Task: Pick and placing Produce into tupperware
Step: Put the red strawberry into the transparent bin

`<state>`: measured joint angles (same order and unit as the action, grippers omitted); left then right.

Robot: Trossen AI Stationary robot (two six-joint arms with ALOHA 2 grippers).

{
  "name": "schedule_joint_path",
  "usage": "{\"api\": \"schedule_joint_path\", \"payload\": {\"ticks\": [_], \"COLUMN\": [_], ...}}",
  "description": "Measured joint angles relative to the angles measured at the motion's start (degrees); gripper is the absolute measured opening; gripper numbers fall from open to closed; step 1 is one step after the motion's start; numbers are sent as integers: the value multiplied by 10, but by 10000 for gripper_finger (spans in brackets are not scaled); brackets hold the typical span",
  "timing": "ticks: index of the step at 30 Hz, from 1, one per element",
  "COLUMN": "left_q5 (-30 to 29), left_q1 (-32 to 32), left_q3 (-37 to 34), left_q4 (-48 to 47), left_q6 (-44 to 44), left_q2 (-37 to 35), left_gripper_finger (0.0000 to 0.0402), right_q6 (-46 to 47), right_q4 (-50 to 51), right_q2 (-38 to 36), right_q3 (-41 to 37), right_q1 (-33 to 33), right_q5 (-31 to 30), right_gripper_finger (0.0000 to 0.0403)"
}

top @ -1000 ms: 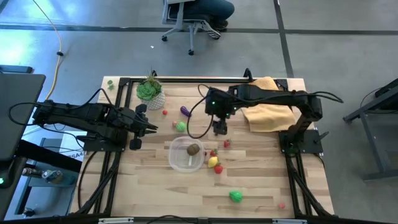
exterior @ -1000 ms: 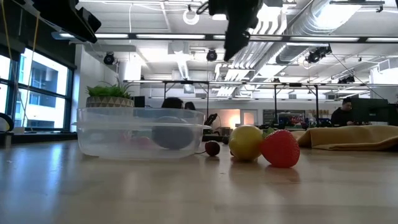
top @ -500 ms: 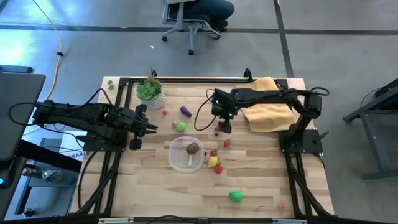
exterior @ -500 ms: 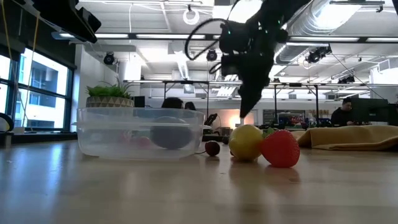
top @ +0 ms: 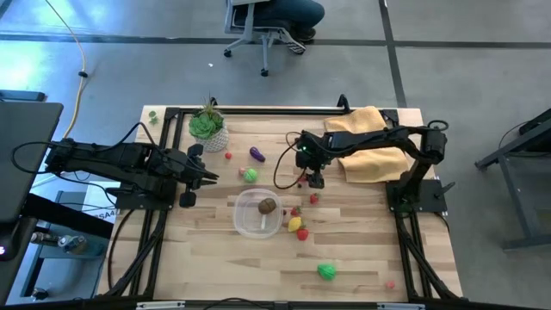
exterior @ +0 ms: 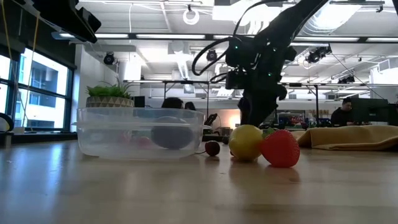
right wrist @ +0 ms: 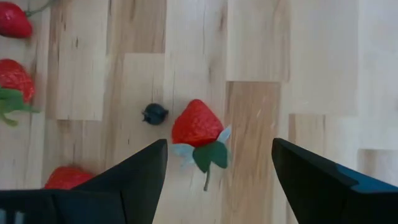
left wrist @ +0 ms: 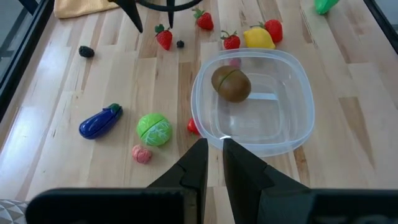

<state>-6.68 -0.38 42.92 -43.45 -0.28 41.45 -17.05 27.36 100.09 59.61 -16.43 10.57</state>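
Between the right pincer's [right wrist: 217, 174] spread fingers lies a strawberry [right wrist: 196, 124].

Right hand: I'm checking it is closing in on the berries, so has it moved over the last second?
Yes. In the high view the right hand has shifted toward the yellow cloth, and in the low view it has dropped toward the lemon.

Red strawberry [right wrist: 196, 122], brown kiwi [left wrist: 231, 84], clear tupperware [left wrist: 297, 134].

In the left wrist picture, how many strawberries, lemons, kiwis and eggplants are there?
Strawberries: 4
Lemons: 1
Kiwis: 1
Eggplants: 1
Total: 7
The red piece beside the tub is not counted, as its kind is unclear.
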Motion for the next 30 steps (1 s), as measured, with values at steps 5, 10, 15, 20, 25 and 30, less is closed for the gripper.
{"api": "schedule_joint_path", "payload": {"ticks": [5,10,15,20,25,30], "left_q5": [0,0,0,0,0,0], "left_q1": [0,0,0,0,0,0], "left_q3": [0,0,0,0,0,0], "left_q4": [0,0,0,0,0,0], "left_q6": [0,0,0,0,0,0], "left_q2": [0,0,0,0,0,0], "left_gripper_finger": [40,40,40,40,40,40], "right_q6": [-15,-25,-23,-15,-13,-10], "right_q4": [-15,-27,-27,-28,-28,-28], "right_q2": [0,3,23,24,29,41], "right_q3": [-5,-5,-5,-5,-5,-5], "right_q1": [13,24,23,23,24,23], "right_q5": [-1,-15,-15,-16,-13,-1], "right_gripper_finger": [279,279,279,279,270,247]}}
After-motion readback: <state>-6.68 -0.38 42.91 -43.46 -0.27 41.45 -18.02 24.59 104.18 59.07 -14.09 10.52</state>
